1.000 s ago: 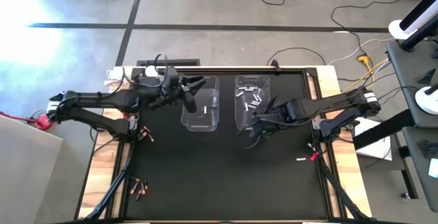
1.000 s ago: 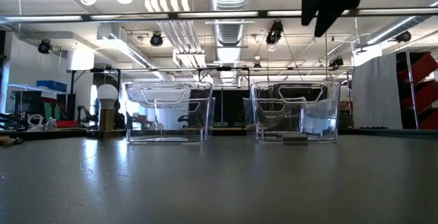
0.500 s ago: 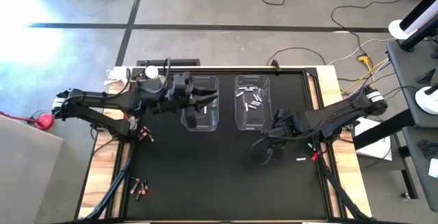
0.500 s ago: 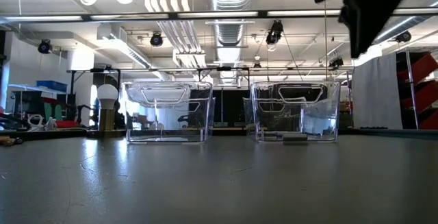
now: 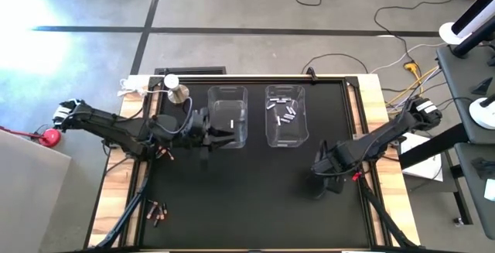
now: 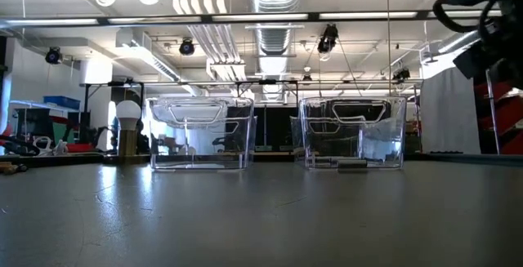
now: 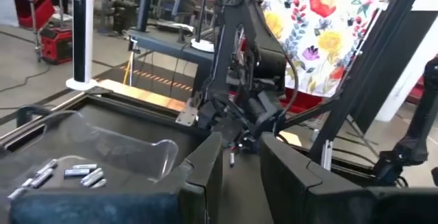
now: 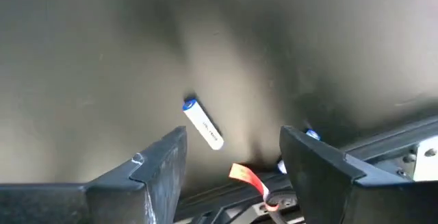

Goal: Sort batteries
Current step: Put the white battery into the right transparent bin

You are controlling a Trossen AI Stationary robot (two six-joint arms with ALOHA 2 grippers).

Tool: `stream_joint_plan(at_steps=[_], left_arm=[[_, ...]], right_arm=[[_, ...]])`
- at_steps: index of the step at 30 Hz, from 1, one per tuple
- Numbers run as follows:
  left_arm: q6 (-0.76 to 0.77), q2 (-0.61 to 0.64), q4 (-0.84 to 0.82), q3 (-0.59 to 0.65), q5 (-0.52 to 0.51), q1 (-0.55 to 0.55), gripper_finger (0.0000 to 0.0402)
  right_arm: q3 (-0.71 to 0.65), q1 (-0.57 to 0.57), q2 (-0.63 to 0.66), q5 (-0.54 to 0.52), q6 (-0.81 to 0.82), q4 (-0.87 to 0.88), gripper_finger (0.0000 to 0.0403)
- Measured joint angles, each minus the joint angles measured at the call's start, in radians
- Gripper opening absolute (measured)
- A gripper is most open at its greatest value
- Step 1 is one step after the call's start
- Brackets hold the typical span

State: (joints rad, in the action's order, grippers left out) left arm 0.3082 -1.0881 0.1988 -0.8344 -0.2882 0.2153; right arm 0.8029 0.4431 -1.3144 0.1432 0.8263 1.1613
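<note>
Right pincer [image 8: 233, 157] now hangs low over the worktop [image 5: 255, 199] near its right edge, fingers spread and empty, where half a second ago it was still just off the right bin; its wrist view shows a white battery [image 8: 203, 124] with a blue end lying just ahead between the fingers, a small red bit [image 8: 248, 178] beside it by the frame, and a second blue-tipped piece partly hidden behind one finger; I judge this arm has finished at the bin and is lining up the next pick; left pincer [image 5: 219, 137] has drawn back out of the left bin [image 5: 229, 96] toward its near wall, fingers parted with nothing between them; one white battery [image 5: 231, 122] lies in that bin, so a drop there looks done; a cluster of copper-reddish batteries [image 5: 158, 210] waits at the worktop's near left corner, with a few more by the left edge; farther off, the right bin [image 5: 285, 93] holds several silver batteries [image 5: 285, 114]; sorting is partway, with loose ones left on both sides; a white bulb-like object [image 5: 172, 81] stands at the far left corner.
</note>
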Motion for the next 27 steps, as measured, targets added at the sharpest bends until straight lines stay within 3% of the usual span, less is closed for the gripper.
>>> stream_joint_plan(at_steps=[4,14,21,27], left_arm=[[-0.015,0.021,-0.066,-0.007,0.0,-0.001,0.0077],[-0.064,0.092,-0.455,-0.132,-0.028,-0.01,0.0077],[-0.067,0.09,-0.525,-0.133,-0.123,-0.01,0.0077],[-0.06,0.078,-0.525,-0.133,-0.124,-0.01,0.0077]], right_arm=[[-0.002,0.061,-0.017,-0.016,0.004,-0.054,0.0224],[-0.068,0.217,-0.021,-0.065,0.078,-0.103,0.0221],[-0.169,0.224,-0.021,-0.058,0.054,-0.318,0.0213],[-0.213,0.224,-0.018,-0.059,0.098,-0.339,0.017]])
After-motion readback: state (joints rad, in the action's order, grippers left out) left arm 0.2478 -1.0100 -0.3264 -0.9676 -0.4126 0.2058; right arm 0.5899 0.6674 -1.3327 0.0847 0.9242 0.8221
